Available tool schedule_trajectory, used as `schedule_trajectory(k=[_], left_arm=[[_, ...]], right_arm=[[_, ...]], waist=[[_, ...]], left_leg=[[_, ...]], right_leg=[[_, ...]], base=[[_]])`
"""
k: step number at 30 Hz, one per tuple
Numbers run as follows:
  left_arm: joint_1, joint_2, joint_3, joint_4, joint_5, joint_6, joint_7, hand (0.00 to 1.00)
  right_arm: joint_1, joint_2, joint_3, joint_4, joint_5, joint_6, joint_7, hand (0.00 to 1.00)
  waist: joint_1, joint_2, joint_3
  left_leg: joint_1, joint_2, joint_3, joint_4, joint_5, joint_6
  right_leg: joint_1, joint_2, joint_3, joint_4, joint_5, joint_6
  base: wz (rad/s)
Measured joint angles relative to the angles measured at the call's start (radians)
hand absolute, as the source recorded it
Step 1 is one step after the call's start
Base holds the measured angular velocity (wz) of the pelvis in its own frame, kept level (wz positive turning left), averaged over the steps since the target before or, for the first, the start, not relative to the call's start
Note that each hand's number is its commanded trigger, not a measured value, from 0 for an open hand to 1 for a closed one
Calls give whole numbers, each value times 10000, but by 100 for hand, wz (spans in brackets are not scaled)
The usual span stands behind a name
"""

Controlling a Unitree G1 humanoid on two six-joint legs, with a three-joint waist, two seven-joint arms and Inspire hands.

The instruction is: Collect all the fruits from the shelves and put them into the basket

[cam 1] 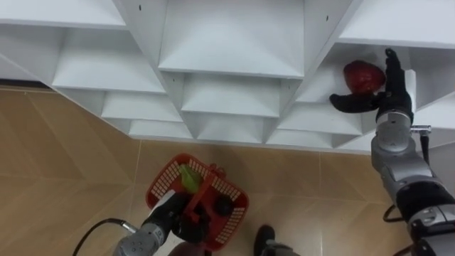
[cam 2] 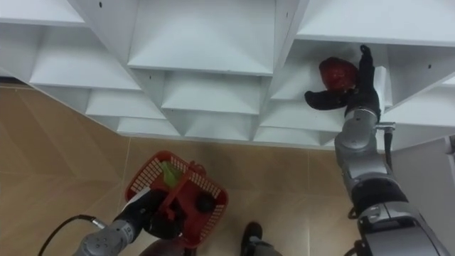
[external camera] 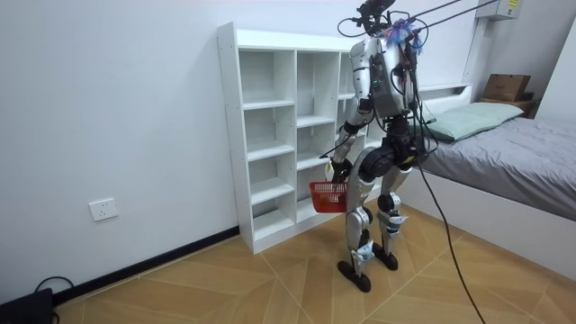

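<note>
- Left hand [cam 1: 169,212], lowest and nearest, has its fingers curled round the handle [cam 1: 201,198] of the red basket [cam 1: 231,188]. The basket hangs above the wooden floor [cam 1: 71,163] with a green piece [cam 1: 188,178] and a dark round piece [cam 1: 224,207] inside.
- Farther up, the right hand [cam 1: 387,96] reaches into a right-side compartment of the white closet [cam 1: 227,43], fingers straight, thumb spread wide, clamped on nothing.
- On that shelf the red fruit [cam 1: 361,77] sits in the hand's gap, just left of the fingers and above the thumb; whether they touch I cannot tell.
- The fruit looks roundish, with no clear long axis or pointing end. The right hand is by far the nearer, so closing inward is probably next.
</note>
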Motion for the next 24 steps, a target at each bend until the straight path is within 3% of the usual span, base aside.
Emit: schedule_trajectory(k=[24], left_arm=[[187, 2, -208, -221, 25, 25, 13, 100]], right_arm=[[1, -44, 9, 26, -967, -21, 39, 0]], waist=[[-4, 31, -19]], left_leg=[[-13, 41, -4, -125, 2, 0]], right_leg=[[39, 39, -116, -128, 65, 6]], base=[[0]])
